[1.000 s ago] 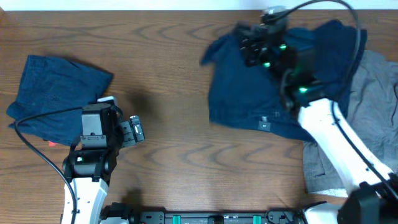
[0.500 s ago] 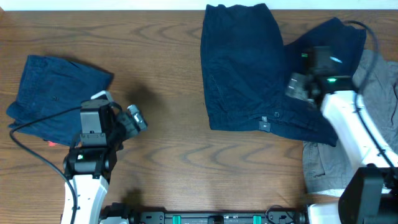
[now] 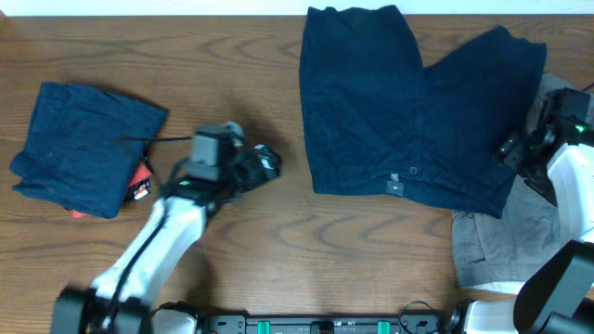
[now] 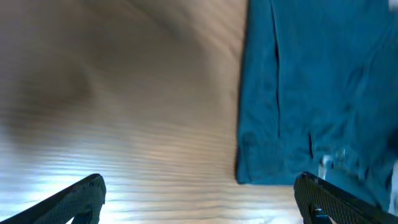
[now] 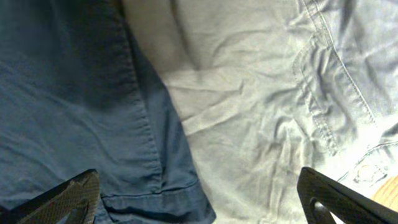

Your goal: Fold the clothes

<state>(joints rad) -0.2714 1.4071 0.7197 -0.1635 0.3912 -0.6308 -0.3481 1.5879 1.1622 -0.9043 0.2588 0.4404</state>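
Observation:
Dark blue shorts [image 3: 399, 111] lie spread flat at the table's back right. A grey garment [image 3: 492, 246] lies under and beside them at the right edge. A folded blue garment [image 3: 79, 144] lies at the left. My left gripper [image 3: 264, 165] is open and empty over bare wood, just left of the shorts; its wrist view shows the shorts' edge [image 4: 317, 93] ahead. My right gripper [image 3: 515, 148] is open and empty above the right end of the shorts' waistband and the grey garment [image 5: 261, 106].
A small red and white object [image 3: 139, 181] sits by the folded garment's right edge. Bare wooden table [image 3: 306, 250] lies between the garments and along the front.
The shorts were flung out flat and released. My right gripper pulled back to the right edge. My left arm swung right, from beside the folded garment toward the shorts.

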